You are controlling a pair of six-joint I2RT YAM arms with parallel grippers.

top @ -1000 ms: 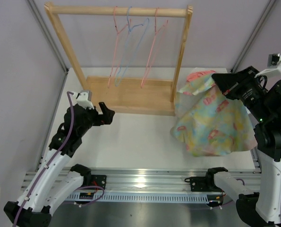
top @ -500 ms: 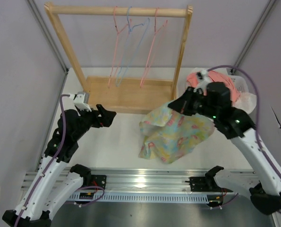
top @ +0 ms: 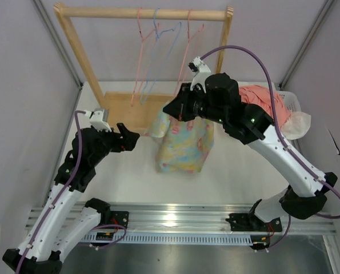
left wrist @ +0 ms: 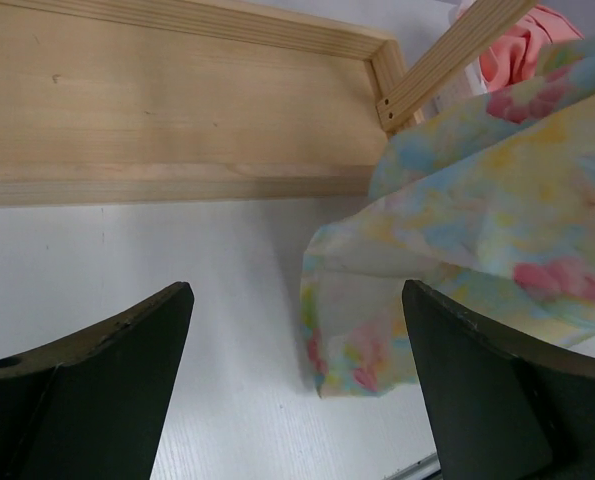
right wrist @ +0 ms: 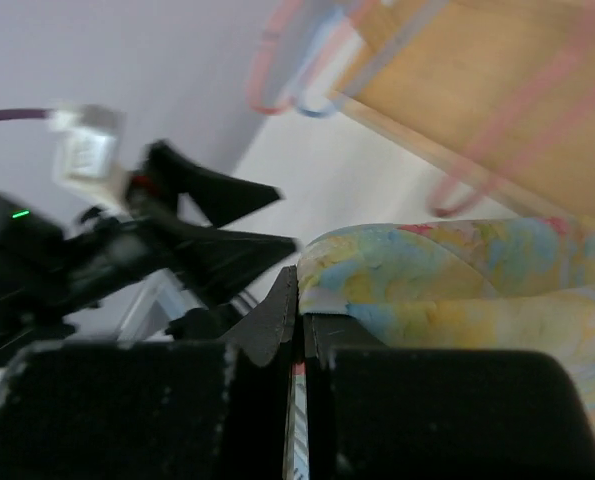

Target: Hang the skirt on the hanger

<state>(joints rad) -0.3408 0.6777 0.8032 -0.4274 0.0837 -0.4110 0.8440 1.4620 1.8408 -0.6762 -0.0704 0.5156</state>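
The right tool (top: 172, 109) is pinched shut on the top edge of the skirt (top: 181, 145). The cloth hangs from it in front of the wooden rack (top: 130, 108), its lower corner at or just above the bench (top: 227, 171). The left tool (top: 130, 137) is spread wide and holds nothing, hovering just left of the skirt with its jaws toward it. The pink hanger (top: 183, 60) hangs on the rail above, clear of the skirt. A coral garment (top: 261, 97) lies to the right.
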